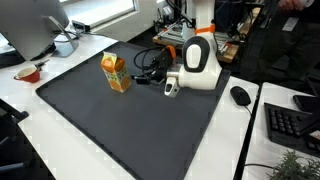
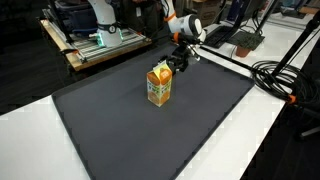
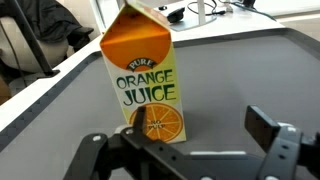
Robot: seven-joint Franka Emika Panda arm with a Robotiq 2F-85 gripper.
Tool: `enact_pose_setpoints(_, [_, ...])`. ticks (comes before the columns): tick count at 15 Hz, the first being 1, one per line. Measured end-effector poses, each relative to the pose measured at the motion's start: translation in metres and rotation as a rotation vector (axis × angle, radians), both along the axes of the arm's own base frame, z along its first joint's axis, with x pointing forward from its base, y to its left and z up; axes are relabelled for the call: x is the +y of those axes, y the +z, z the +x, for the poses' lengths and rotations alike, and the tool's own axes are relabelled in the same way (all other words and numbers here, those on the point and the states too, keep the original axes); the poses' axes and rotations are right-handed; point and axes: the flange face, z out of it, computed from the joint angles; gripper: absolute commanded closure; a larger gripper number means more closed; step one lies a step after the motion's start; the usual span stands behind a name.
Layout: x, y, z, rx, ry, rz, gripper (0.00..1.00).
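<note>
Two jaws stand spread wide at the bottom of the wrist view, holding nothing. Just ahead of them, left of centre, the orange juice carton (image 3: 145, 75) stands upright and untouched on the dark tabletop (image 1: 130, 130). I'd say the approach is still under way, with no grip taken yet.

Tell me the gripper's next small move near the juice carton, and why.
Probably ease the gripper forward toward the orange juice carton. Its jaws look open, and the carton stands upright on the dark mat, ahead of the gripper and apart from it in both exterior views.
</note>
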Motion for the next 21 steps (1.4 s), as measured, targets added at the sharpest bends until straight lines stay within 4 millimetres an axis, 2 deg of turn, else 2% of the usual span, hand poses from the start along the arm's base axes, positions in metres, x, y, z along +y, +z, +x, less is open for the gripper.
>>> enact_pose_setpoints(4, [-0.011,-0.024,0.008,0.03,0.019,-0.031,0.0])
enact_pose_setpoints(10, [-0.008,-0.023,0.008,0.034,0.021,-0.032,0.0])
enact_pose_setpoints(15, [-0.006,-0.015,0.024,0.064,0.019,-0.048,0.0])
enact_pose_setpoints(21, [-0.023,-0.026,0.037,0.138,0.002,-0.076,0.0])
